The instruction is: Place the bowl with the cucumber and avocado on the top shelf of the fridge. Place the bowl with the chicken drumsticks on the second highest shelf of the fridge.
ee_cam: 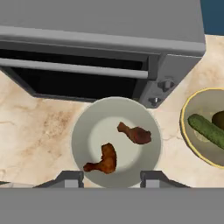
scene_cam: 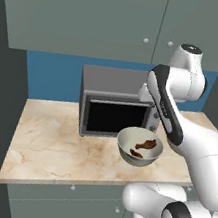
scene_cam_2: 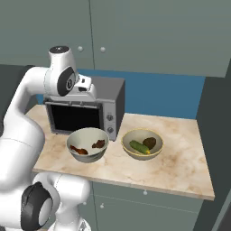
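Observation:
The bowl with the chicken drumsticks (ee_cam: 98, 127) stands on the counter in front of the microwave, with two reddish-brown chicken drumsticks (ee_cam: 135, 134) inside; it also shows as a cream bowl (scene_cam: 135, 159) (scene_cam_2: 88, 157). My gripper (ee_cam: 112, 178) hangs well above it, pointing down, open, with nothing between its fingers. To its right sits the bowl with the cucumber and avocado (scene_cam_2: 140, 157) (ee_cam: 186, 127), holding a green cucumber (ee_cam: 208, 130) and a dark avocado (ee_cam: 218, 118). The fridge and its shelves are out of view.
A grey microwave (scene_cam: 116, 107) (scene_cam_2: 85, 113) stands at the back of the marble counter (scene_cam: 48, 146) (scene_cam_2: 180, 167), right behind the drumstick bowl. Grey wall cabinets (scene_cam: 87, 16) hang above. Dark tall panels bound the counter at its far left and far right.

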